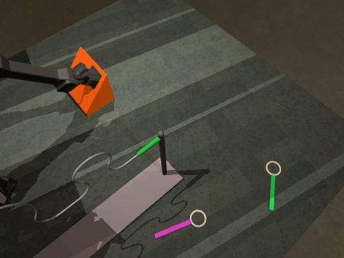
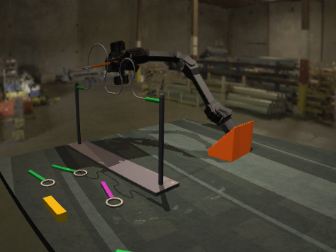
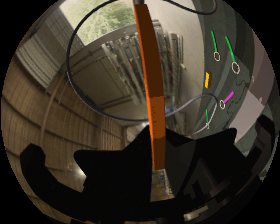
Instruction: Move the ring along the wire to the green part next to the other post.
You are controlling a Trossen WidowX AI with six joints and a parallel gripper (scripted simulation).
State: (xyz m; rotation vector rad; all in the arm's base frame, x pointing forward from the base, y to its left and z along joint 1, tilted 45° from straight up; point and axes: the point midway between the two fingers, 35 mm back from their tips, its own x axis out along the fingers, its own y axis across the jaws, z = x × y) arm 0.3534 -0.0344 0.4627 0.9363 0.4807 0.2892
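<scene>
My gripper (image 2: 113,62) (image 3: 157,145) is shut on the orange handle (image 2: 99,65) (image 3: 155,90), near its rear end. The pale ring (image 2: 86,67) at the handle's front end is seen nearly edge-on in the exterior view, around the rising grey wire (image 1: 46,222) (image 2: 114,94) above the far green part (image 2: 80,87). Whether it touches the wire cannot be told. The far post (image 2: 78,117) stands beside that green part. The other green part (image 1: 149,146) (image 2: 152,100) meets the near post (image 1: 162,158) (image 2: 161,142). In the top view the ring and handle are out of view.
Wire loops stand close beside the gripper in the exterior view. The posts rise from a pale base board (image 1: 134,200) (image 2: 138,177). An orange wedge (image 1: 103,98) (image 2: 241,142) surrounds the arm's base. Flat ring shapes with green and magenta (image 1: 172,229) (image 2: 106,189) handles and a yellow block (image 2: 54,207) lie on the table.
</scene>
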